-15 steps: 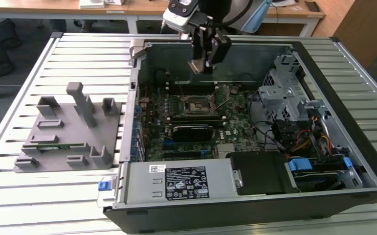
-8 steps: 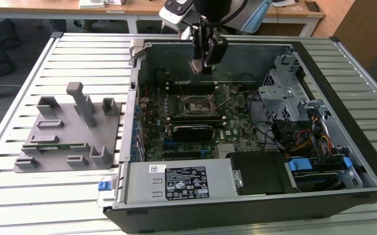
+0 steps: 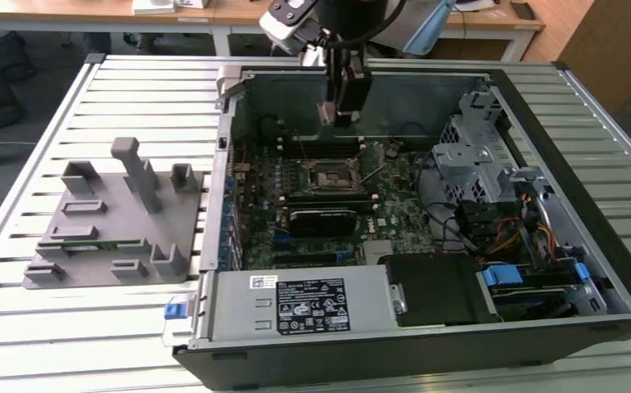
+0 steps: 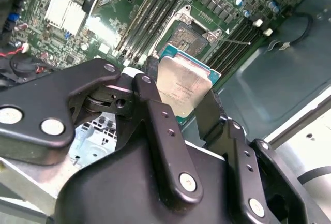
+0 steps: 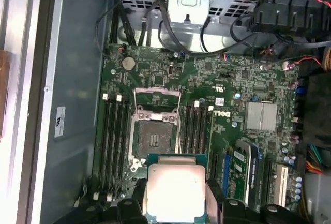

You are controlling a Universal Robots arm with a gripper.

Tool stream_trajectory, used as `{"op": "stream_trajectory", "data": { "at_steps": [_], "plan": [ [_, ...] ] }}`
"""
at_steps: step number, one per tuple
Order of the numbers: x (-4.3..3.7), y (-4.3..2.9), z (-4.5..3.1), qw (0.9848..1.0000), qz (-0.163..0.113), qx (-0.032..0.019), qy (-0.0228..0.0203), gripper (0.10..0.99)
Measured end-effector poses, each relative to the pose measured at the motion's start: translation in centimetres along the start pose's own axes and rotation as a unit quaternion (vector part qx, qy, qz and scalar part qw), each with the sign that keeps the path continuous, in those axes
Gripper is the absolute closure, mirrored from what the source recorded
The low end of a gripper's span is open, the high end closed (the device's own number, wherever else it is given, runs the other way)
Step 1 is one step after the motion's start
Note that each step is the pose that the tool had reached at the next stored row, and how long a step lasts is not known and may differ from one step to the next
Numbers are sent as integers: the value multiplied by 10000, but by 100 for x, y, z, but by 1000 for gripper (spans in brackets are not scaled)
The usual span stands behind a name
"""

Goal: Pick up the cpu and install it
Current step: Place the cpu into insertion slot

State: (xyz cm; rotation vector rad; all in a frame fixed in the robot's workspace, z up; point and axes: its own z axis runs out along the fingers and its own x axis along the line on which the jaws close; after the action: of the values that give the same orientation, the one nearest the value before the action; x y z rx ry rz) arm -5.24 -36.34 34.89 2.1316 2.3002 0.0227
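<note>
The cpu (image 5: 175, 188) is a flat square chip with a silvery top and a thin dark-green rim, and it is clamped by its two opposite edges between the black fingers (image 4: 150, 87) of my gripper (image 4: 182, 93). The gripper (image 3: 338, 105) hangs inside the open computer case, above the far part of the motherboard. The silvery socket frame (image 5: 154, 138) lies below with its retaining plate swung open and its contact field bare. In the first wrist view the chip sits just off the socket's near edge and apart from it. The socket (image 3: 331, 176) is at the board's middle in the exterior view.
Memory slots (image 5: 115, 131) flank the socket on both sides. A metal drive cage (image 3: 474, 155) and cable bundles (image 3: 511, 237) fill the case at the exterior view's right, and a power supply (image 3: 304, 303) sits at the front. A grey fixture (image 3: 119, 217) holding a green memory stick (image 3: 92, 243) stands outside.
</note>
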Motion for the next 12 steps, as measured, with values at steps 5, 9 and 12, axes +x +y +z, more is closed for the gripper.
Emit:
{"op": "stream_trajectory", "data": {
  "at_steps": [5, 9, 12],
  "plan": [
    [57, 3, 88, 10000, 13, 0, 2, 553],
    [107, 10, 161, 10000, 10, -1, 3, 553],
    [121, 21, 218, 10000, 10, -1, 4, 553]
  ]
}}
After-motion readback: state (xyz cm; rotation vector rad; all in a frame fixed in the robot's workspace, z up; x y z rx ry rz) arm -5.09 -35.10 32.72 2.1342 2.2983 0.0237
